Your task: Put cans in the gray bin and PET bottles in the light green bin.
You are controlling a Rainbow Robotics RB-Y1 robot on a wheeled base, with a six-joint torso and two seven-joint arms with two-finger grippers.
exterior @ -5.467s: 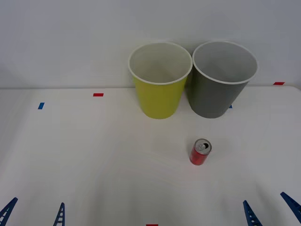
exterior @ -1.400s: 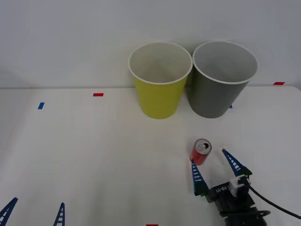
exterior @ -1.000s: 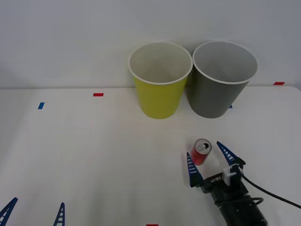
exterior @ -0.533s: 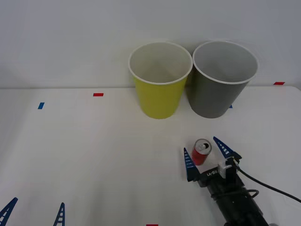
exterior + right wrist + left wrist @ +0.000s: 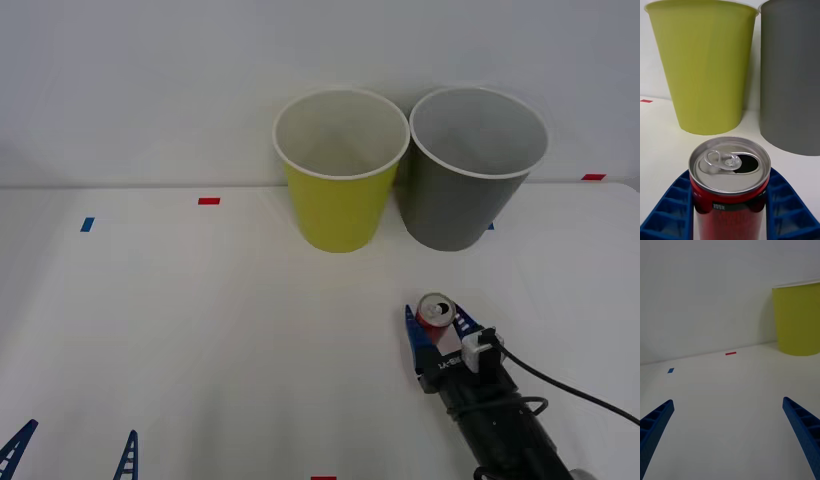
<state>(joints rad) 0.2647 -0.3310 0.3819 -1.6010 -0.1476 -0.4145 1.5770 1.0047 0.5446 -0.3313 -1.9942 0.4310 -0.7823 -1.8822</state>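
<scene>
- My right gripper (image 5: 438,331) is out over the table (image 5: 200,330), with its blue fingers (image 5: 412,330) closed against either side of the can (image 5: 435,314).
- In my right wrist view the can (image 5: 730,176) stands upright between the two ribbed fingers (image 5: 670,210), which touch its red wall on both sides; the silver top has its tab folded back and the mouth open.
- The can sits on the table in front of the gray bin (image 5: 470,170), well short of it and apart from both bins.
- The green bin (image 5: 340,170) stands just left of the gray one, rims almost touching, both upright at the far edge of the table against the wall.
- From the right wrist I see the green bin (image 5: 703,67) and the gray bin (image 5: 793,75) beyond the can.
- My left gripper (image 5: 72,452) is parked at the near left corner, fingers spread wide with nothing between them; the left wrist view shows its two fingertips (image 5: 657,420) apart over bare table.
- Small red (image 5: 208,201) and blue (image 5: 87,225) tape marks lie on the table.
</scene>
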